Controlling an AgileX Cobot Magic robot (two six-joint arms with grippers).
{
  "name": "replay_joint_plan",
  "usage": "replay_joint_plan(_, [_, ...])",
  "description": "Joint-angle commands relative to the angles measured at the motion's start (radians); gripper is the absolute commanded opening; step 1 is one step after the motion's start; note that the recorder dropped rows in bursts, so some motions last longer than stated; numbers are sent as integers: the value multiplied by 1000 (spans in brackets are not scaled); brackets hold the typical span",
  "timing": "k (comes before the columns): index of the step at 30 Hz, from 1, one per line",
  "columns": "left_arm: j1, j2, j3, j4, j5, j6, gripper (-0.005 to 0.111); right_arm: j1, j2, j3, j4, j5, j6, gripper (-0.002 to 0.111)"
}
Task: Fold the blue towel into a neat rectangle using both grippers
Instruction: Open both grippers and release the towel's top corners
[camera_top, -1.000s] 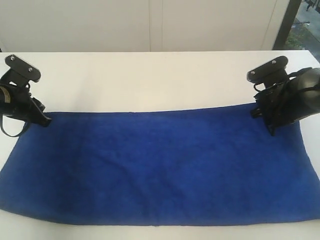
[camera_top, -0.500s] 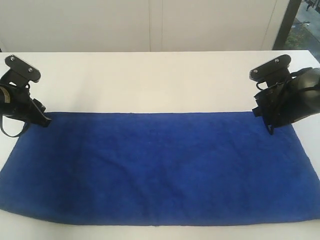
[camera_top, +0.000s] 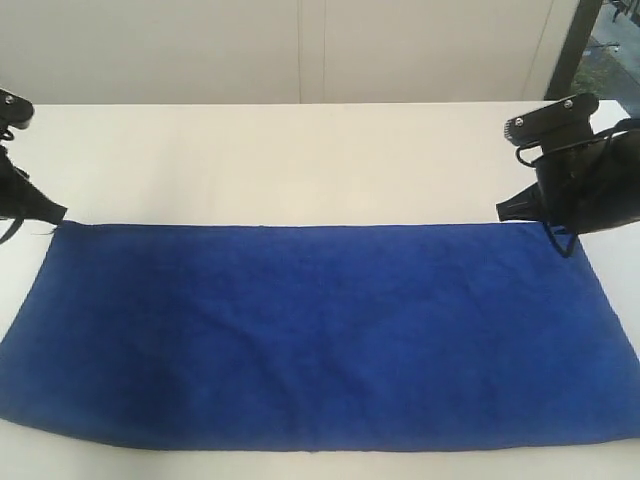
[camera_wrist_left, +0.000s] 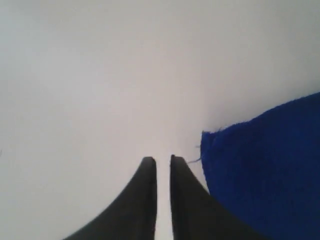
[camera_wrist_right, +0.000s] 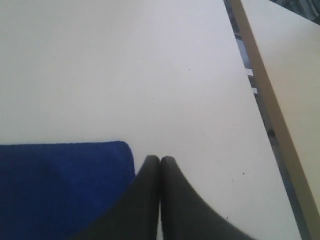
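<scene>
Royal-blue towel (camera_top: 320, 335), flat wide rectangle, frayed corner threads, white table (camera_top: 300, 160)

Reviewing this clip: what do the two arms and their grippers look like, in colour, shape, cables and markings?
Both are black. The left gripper and right gripper end in two smooth, dark, tapering fingers. In the exterior view the right arm's wrist is a bulky rounded black housing carrying a flat black bracket with pale screws, and thin black cables loop beneath. No markings are legible.

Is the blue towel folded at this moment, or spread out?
Cannot tell folded; the blue towel lies flat as a long rectangle on the table, no layered edge showing.
</scene>
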Motion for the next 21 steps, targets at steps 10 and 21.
replay_joint_plan(10, [-17, -157, -4, -333, 388, 48, 0, -6, -307, 98, 466, -151, -432, 0])
replay_joint_plan(21, [-17, -194, 2, -533, 667, 278, 0, -6, -497, 105, 1182, -92, -1124, 0])
